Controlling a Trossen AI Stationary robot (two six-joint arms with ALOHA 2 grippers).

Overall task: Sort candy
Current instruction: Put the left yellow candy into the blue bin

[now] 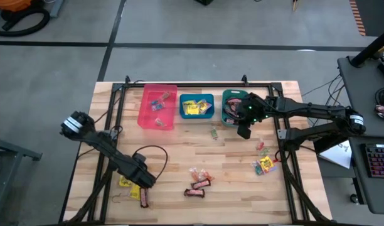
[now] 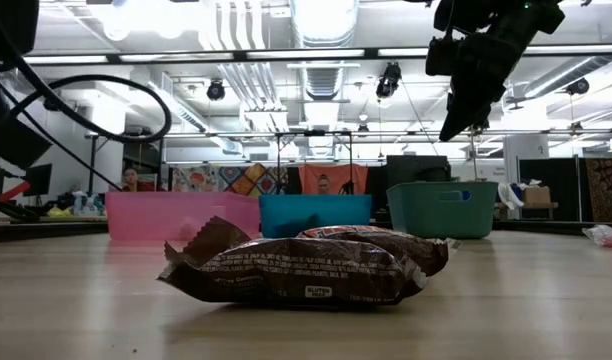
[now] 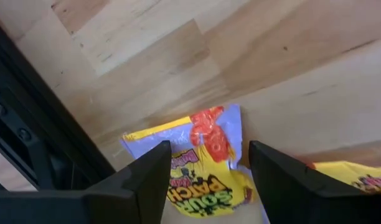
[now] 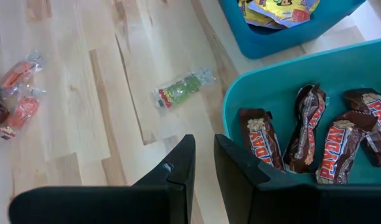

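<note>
My left gripper (image 1: 142,180) (image 3: 206,177) is low over the table's near left part and open. Its fingers stand on either side of a yellow square packet (image 3: 203,168) (image 1: 125,182) lying flat on the wood. A second yellow packet (image 3: 358,177) lies beside it, and a dark bar (image 1: 144,198) is close by. My right gripper (image 1: 244,130) (image 4: 204,163) hangs above the table at the near edge of the teal bin (image 1: 233,108) (image 4: 302,81). Only a narrow gap shows between its fingers, and nothing is in it. Several dark bars (image 4: 302,134) lie in the teal bin.
Pink bin (image 1: 157,107), blue bin (image 1: 197,107) with yellow packets, and the teal bin stand in a row at the far side. Loose candy: a green clear-wrapped piece (image 4: 184,90) (image 1: 214,132), pink pieces (image 4: 19,93), dark bars mid-table (image 1: 201,184) (image 2: 306,270), a yellow packet at the right (image 1: 265,164).
</note>
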